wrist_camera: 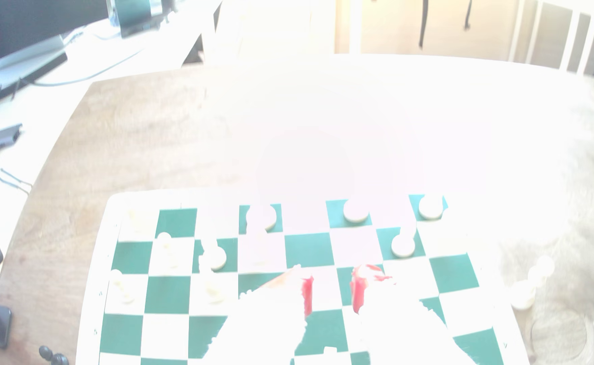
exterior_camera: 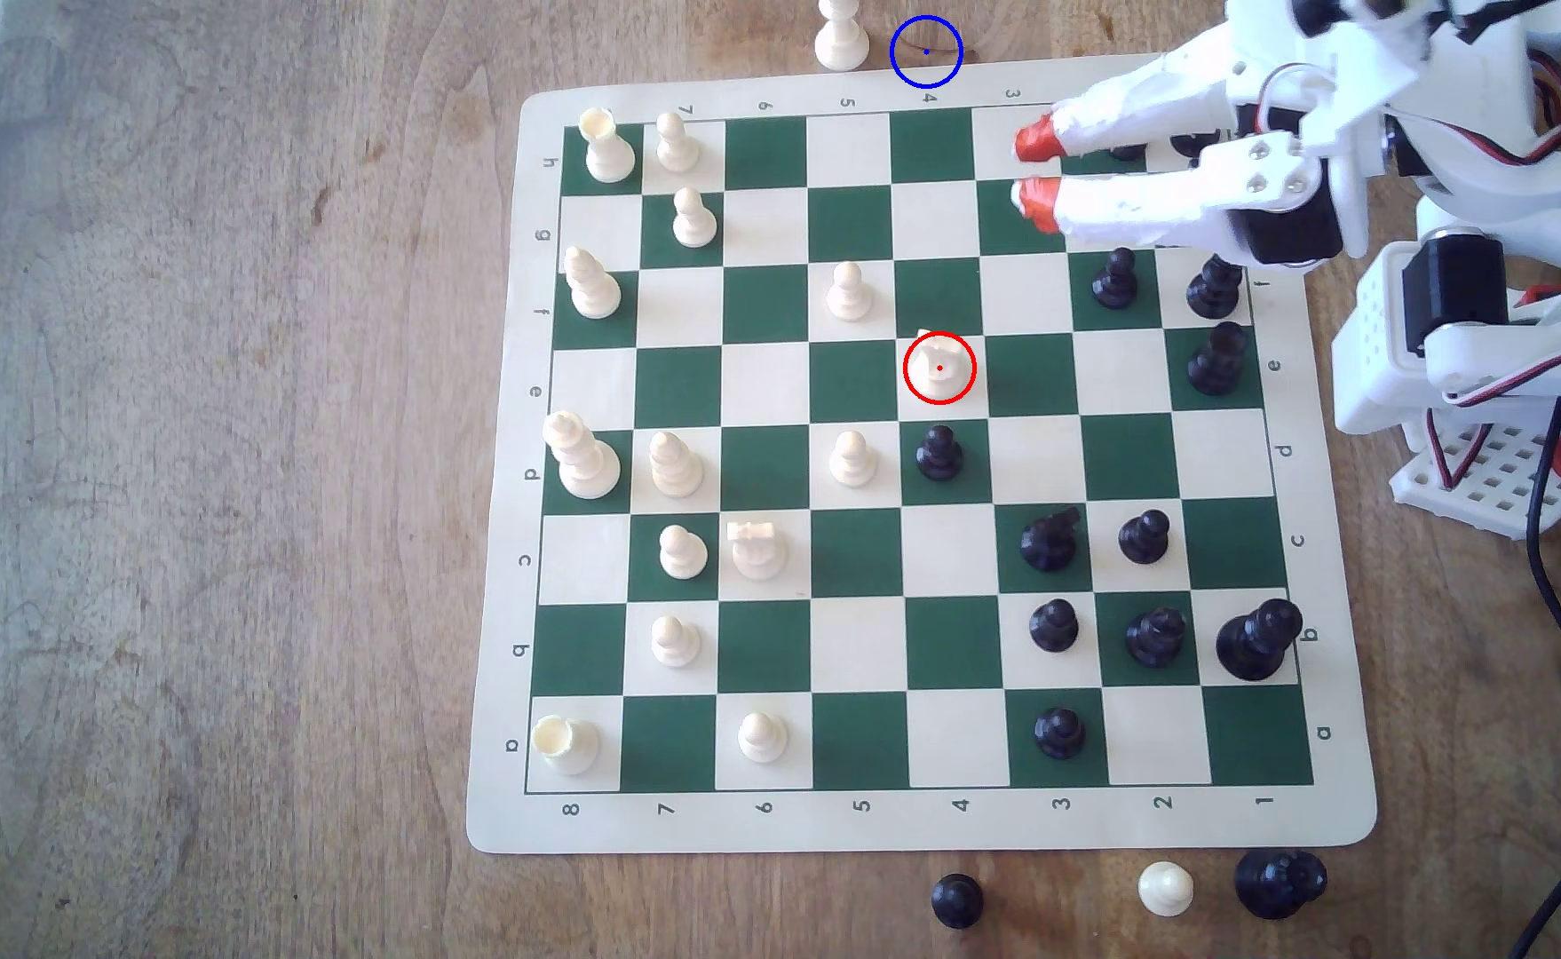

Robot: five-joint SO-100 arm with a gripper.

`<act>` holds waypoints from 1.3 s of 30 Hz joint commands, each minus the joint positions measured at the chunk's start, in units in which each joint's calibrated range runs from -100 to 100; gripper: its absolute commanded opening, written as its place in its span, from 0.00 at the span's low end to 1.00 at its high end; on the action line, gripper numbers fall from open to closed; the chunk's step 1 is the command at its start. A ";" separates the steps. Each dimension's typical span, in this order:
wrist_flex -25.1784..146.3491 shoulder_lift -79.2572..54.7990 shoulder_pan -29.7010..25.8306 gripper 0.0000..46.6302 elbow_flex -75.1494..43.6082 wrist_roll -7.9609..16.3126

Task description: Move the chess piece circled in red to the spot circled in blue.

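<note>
The white knight [exterior_camera: 939, 367] stands upright inside the red ring on a pale square near the middle of the board [exterior_camera: 924, 821], on row e, file 4. A black pawn [exterior_camera: 939, 452] sits on the green square just beside it toward the exterior view's bottom, and a white pawn [exterior_camera: 848, 290] stands diagonally up and to that view's left. The knight is free, with nothing touching it.

The blue ring [exterior_camera: 925, 52] marks a patch of bare bench [exterior_camera: 205, 461] just past the board's far edge, above the file-4 label, with a white piece [exterior_camera: 841, 37] just beside it on the exterior view's left.

The gripper [exterior_camera: 1032, 172] hovers over the board's upper right corner in the exterior view, well apart from the knight and nearer the ring. Its two red-tipped fingers [exterior_camera: 1035, 138] are a narrow gap apart and hold nothing (the wrist view, badly washed out by glare, shows the same red tips [wrist_camera: 358, 291] parted over the squares). Black pieces crowd the squares under and beside the arm.
</note>
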State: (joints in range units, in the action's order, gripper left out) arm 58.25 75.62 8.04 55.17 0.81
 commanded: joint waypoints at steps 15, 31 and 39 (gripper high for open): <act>8.58 -30.88 4.05 0.30 -18.82 7.03; 4.98 -38.10 3.19 0.41 -12.29 7.57; 3.59 -42.77 2.01 0.33 -11.93 7.81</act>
State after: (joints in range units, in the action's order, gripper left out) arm 63.11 33.47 11.14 44.15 8.72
